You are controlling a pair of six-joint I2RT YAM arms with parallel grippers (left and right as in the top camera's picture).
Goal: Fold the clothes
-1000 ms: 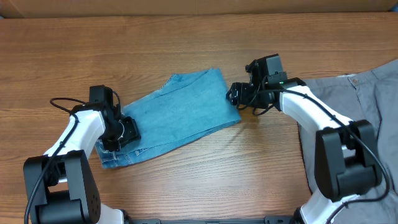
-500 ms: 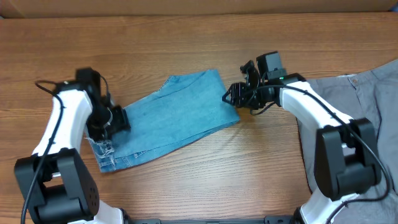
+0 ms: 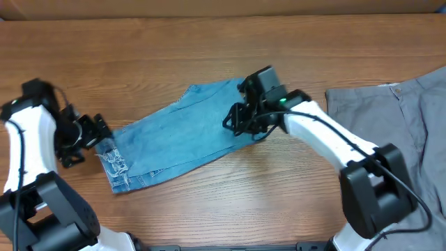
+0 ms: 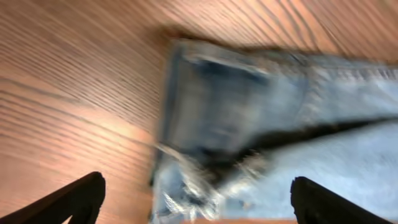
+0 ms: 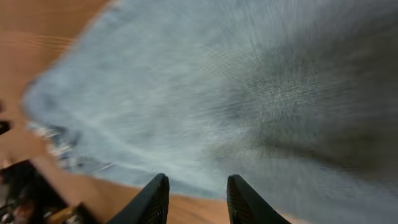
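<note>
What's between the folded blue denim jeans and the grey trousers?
Overhead view: between the light-blue denim jeans and grey trousers, only bare wooden table, with the white right arm reaching across it.

Your table: jeans lie mid-table on a slant, hem end front-left, other end back-right

Left gripper sits just left of the hem end, over bare table, apart from the cloth

Right gripper is over the jeans' right end

Trousers lie at the far right edge, well apart from the jeans
</note>
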